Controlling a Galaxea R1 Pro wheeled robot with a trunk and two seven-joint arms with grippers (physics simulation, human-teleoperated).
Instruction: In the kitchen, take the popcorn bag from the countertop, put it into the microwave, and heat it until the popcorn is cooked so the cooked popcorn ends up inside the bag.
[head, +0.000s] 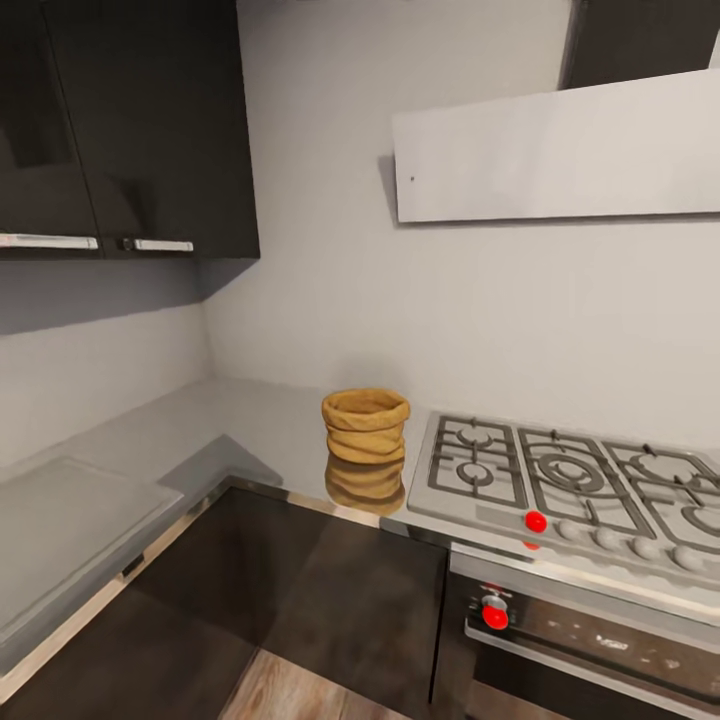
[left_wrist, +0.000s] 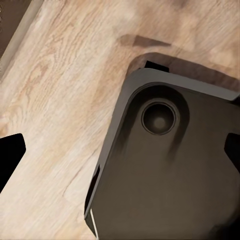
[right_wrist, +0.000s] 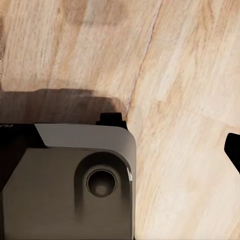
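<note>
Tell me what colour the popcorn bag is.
Tan-yellow; the popcorn bag shows best in the head view.

No readable text anywhere. One candidate mark: a small pale logo or wordmark on the dark front panel of the built-in oven (head: 600, 650), lower right of the head view, right of the red knob (head: 495, 616). Too blurred to make out letters. The hob (head: 560, 480) above it carries a red knob and grey knobs along its front edge; no numerals or symbols legible beside them. The popcorn bag (head: 365, 425), centre of the frame, is plain tan with no print showing. The upper cabinets (head: 130, 130) at upper left are blank. Both wrist views show wood-grain floor and dark robot base, no markings.
</note>
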